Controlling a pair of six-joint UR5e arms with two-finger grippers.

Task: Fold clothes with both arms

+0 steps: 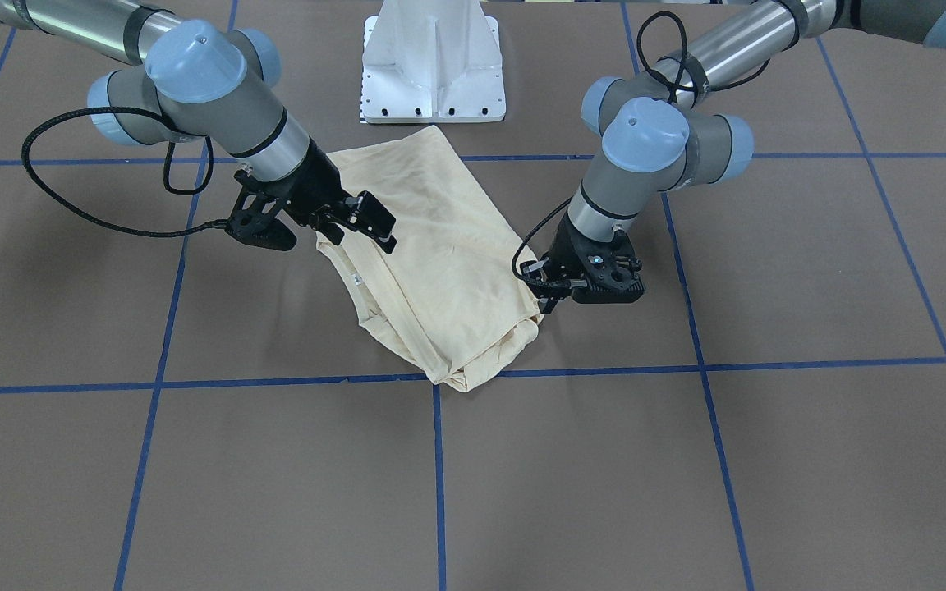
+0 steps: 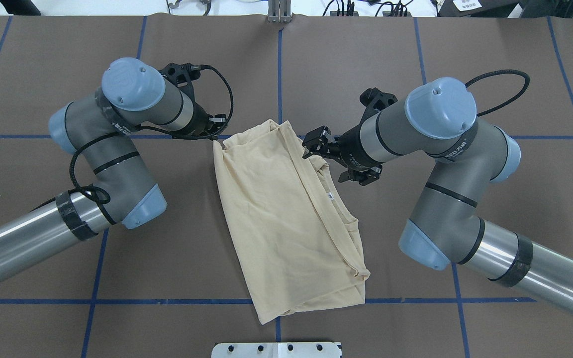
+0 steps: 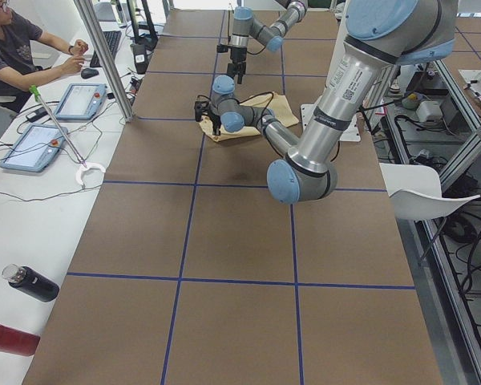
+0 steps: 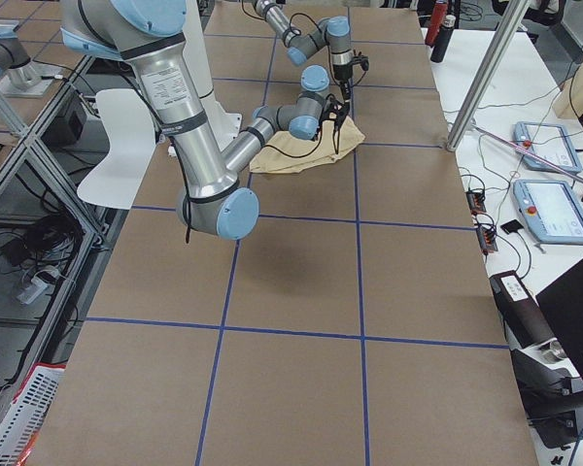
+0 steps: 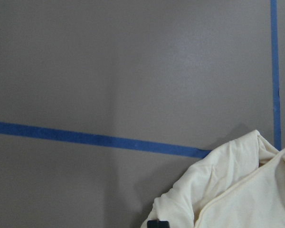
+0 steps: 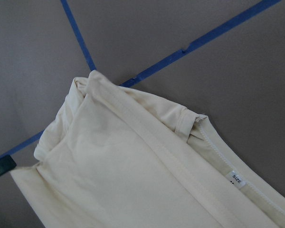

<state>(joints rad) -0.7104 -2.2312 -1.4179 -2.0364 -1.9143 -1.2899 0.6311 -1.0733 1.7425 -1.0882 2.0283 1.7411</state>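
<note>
T-shirt (image 1: pixel 440 271): pale cream, folded into a long slab, lying diagonally at frame centre on brown surface (image 1: pixel 810 451) with blue tape grid. Left gripper (image 1: pixel 545 297): centre right, at the shirt's corner; fingers shut. Right gripper (image 1: pixel 370 222): centre left over the shirt edge, fingers parted

A brown table (image 2: pixel 465 49) gridded with blue tape lines (image 2: pixel 167 301) carries a folded cream T-shirt (image 2: pixel 276 219)
</note>
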